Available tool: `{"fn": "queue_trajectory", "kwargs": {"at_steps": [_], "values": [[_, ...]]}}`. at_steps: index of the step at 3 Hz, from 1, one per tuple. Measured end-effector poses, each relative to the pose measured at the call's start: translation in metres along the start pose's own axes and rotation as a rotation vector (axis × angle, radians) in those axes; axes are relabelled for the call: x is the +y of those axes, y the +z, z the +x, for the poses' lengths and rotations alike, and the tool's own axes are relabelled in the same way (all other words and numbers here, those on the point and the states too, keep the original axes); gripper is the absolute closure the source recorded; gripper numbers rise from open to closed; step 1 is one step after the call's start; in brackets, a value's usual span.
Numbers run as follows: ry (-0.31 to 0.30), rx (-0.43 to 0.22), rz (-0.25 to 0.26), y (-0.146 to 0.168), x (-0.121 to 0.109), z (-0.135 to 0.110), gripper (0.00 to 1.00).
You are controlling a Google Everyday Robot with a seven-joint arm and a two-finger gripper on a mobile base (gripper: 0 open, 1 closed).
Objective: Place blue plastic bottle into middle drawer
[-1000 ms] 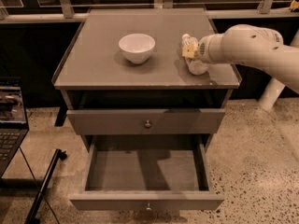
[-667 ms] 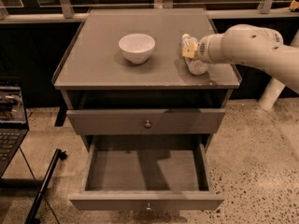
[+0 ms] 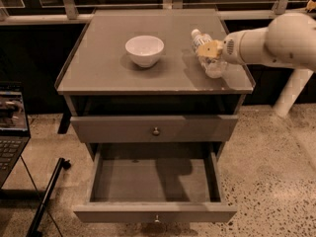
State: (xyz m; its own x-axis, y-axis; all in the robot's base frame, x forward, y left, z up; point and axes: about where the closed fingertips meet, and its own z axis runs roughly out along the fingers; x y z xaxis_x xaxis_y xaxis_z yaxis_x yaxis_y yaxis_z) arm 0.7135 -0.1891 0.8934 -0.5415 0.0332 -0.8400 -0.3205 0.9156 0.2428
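The blue plastic bottle (image 3: 202, 42), clear with a white cap, is tilted above the right side of the cabinet top (image 3: 103, 70). My gripper (image 3: 211, 50) reaches in from the right on a white arm and is shut on the bottle's middle, with a yellow finger pad (image 3: 213, 48) against it. The bottle's lower end (image 3: 216, 68) is close to the top; I cannot tell if it touches. The middle drawer (image 3: 155, 213) is pulled open below, its grey inside (image 3: 148, 181) bare.
A white bowl (image 3: 144, 50) stands on the cabinet top, left of the bottle. The knobbed drawer (image 3: 155, 128) above the open one is closed. A laptop (image 3: 10, 127) and a black pole (image 3: 47, 196) are at the left. A white post (image 3: 291, 93) stands at the right.
The arm and the bottle have risen slightly; the bottle's cap sits a little higher than before. The bowl and the drawers have not moved.
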Motion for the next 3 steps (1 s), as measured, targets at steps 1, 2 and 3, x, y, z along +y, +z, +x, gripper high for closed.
{"fn": "queue_trajectory", "kwargs": {"at_steps": [1, 2, 3], "values": [[0.006, 0.011, -0.159, -0.046, 0.033, 0.016, 1.0], [-0.022, -0.006, -0.259, -0.09, 0.052, 0.043, 1.0], [-0.012, -0.051, -0.297, -0.128, 0.047, 0.075, 1.0]]}}
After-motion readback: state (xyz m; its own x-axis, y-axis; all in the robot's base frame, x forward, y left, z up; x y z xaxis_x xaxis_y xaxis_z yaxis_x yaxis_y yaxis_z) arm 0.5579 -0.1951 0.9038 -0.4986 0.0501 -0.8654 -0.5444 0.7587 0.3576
